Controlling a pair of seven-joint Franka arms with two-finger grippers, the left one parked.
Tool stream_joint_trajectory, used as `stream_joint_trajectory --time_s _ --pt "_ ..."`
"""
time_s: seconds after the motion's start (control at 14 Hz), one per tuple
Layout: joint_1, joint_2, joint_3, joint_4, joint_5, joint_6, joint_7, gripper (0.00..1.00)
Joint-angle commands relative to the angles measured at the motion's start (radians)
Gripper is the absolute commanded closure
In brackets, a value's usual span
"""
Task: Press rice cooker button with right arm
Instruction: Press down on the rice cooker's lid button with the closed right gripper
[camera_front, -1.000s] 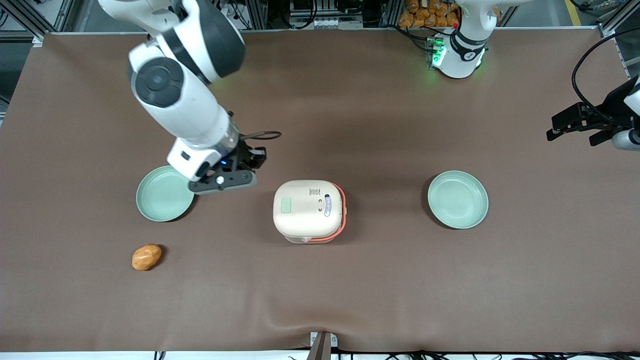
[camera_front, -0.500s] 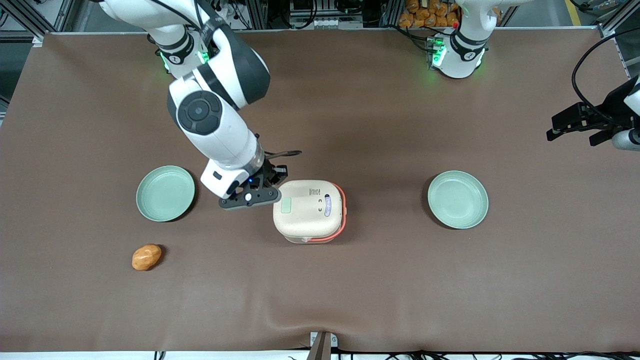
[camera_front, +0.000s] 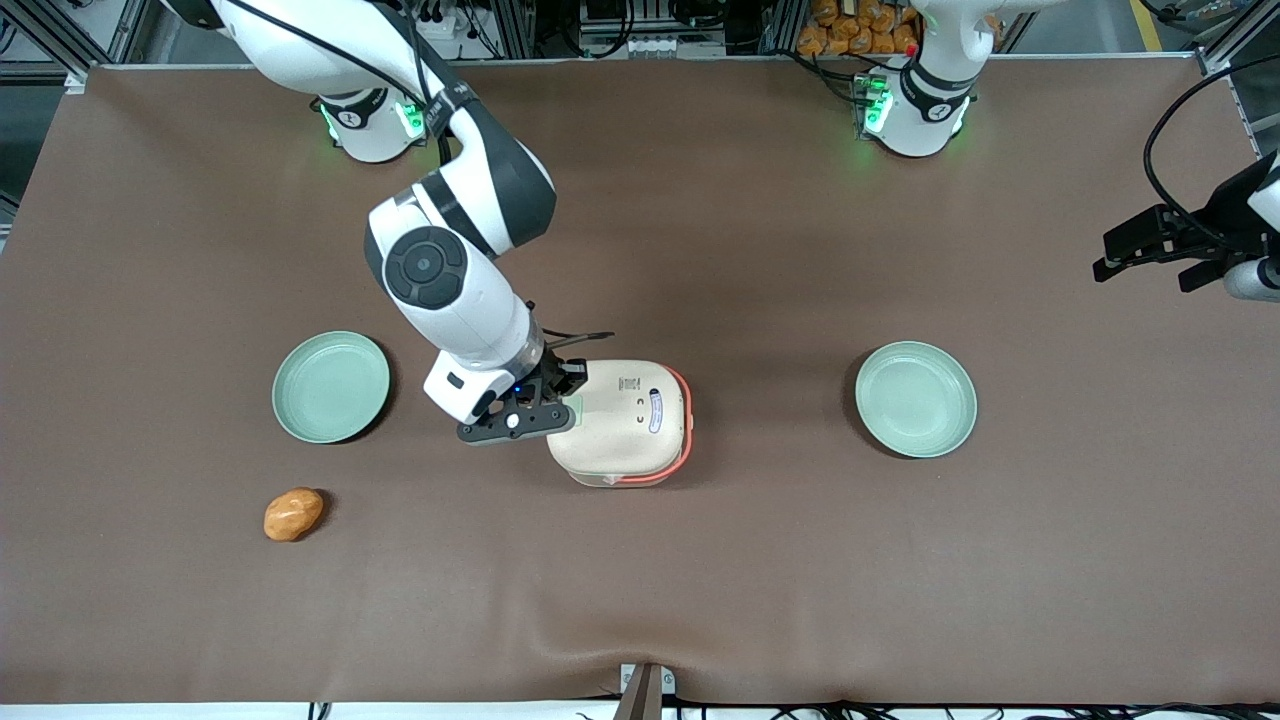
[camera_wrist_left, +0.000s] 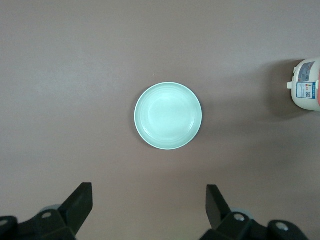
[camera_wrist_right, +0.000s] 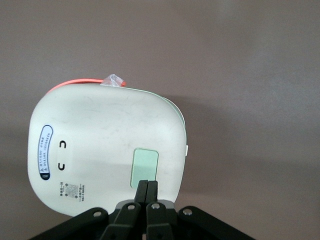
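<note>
Closed hand (camera_wrist_right: 147, 187) over one rice cooker (camera_front: 622, 420), two plates (camera_front: 331, 387) (camera_front: 915, 399)

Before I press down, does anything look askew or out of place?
Nothing stands out. The rice cooker sits upright, lid shut, and the gripper, fingers shut, hangs over the edge of its pale green button. Both plates are empty and flat.

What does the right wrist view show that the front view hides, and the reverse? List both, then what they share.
Only the right wrist view: a clear view of the pale green button on the lid, with the shut tool at its edge. Only the front view: the two green plates, the orange-brown lump and the right arm. Both: the rice cooker with its coral handle band.
</note>
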Motion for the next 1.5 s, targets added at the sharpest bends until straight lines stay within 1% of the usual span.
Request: stream_joint_trajectory --time_s 0.0,1.43 --pt "0.028 0.028 -0.02 0.021 0.015 0.004 0.013 1.0" --pt "0.044 0.091 -0.024 0.016 0.013 0.047 0.01 1.0"
